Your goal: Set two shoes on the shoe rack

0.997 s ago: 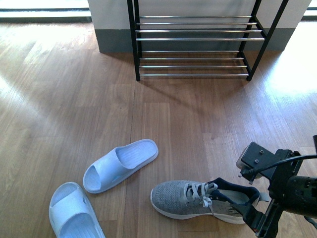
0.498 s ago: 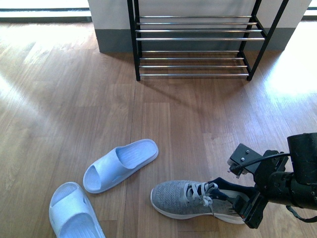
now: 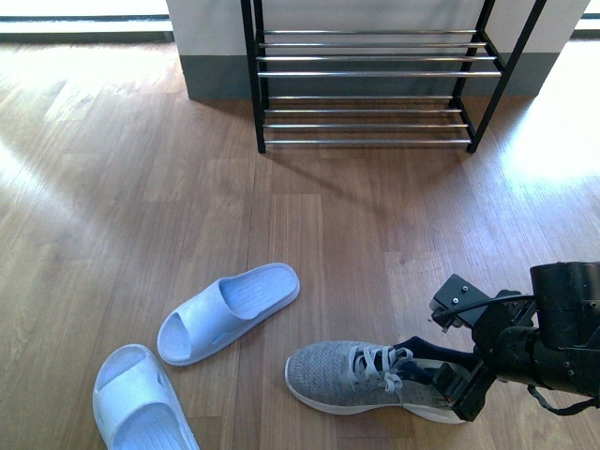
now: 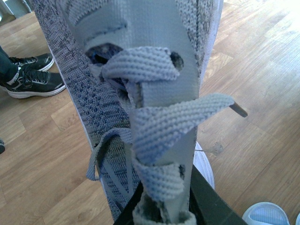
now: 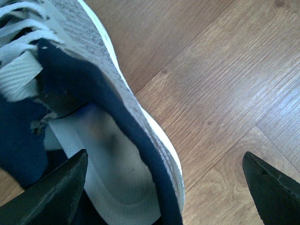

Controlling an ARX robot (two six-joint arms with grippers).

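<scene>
The grey sneaker lies on its sole, with its heel at the right hand. The hand's fingers stand apart, one inside the heel opening and one outside the collar wall.

Step in hand: grasping. The next move probably calls for closing on the collar, then lifting toward the shoe rack, well ahead of the hand.

The left hand appears clamped on a second sneaker.

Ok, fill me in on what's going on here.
The right gripper is open around the heel collar of the grey sneaker on the floor, one finger inside. The left gripper appears to hold the other sneaker by its tongue. Both slides lie on the floor; the shoe rack holds nothing.
</scene>
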